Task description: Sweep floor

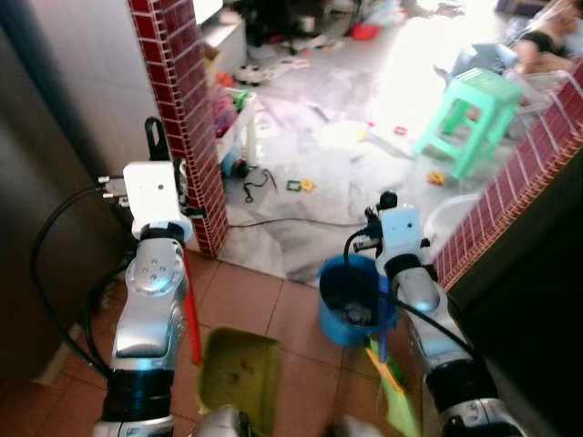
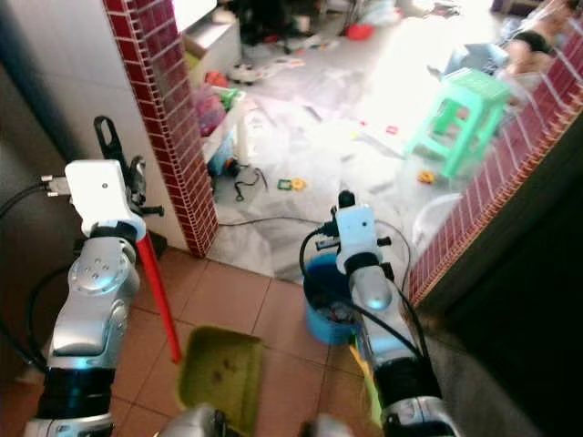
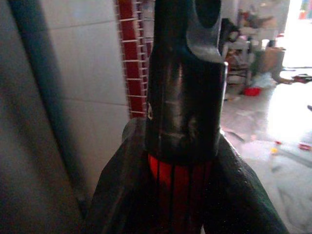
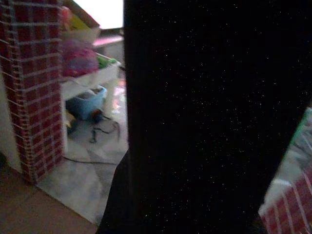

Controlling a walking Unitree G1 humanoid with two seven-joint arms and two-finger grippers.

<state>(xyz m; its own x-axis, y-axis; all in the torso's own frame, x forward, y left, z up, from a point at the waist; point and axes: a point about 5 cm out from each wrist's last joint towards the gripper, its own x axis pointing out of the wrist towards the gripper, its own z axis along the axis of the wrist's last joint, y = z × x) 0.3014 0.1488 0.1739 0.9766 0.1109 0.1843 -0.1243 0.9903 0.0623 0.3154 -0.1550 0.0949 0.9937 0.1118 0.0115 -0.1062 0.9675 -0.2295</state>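
Bottom centre: green dustpan (image 2: 219,378) on the tiles, its red handle (image 2: 157,287) running up to your left gripper (image 3: 183,161) — fingers pinching the handle below its black cap. Right gripper (image 1: 390,211): can't tell the finger state, wrist view too dark. Blue bucket (image 1: 351,300) sits below it — swing wide and you likely tip it. Mid-frame, black cable (image 1: 291,221) could snag. Further, green stool (image 1: 474,114) and scattered toys.
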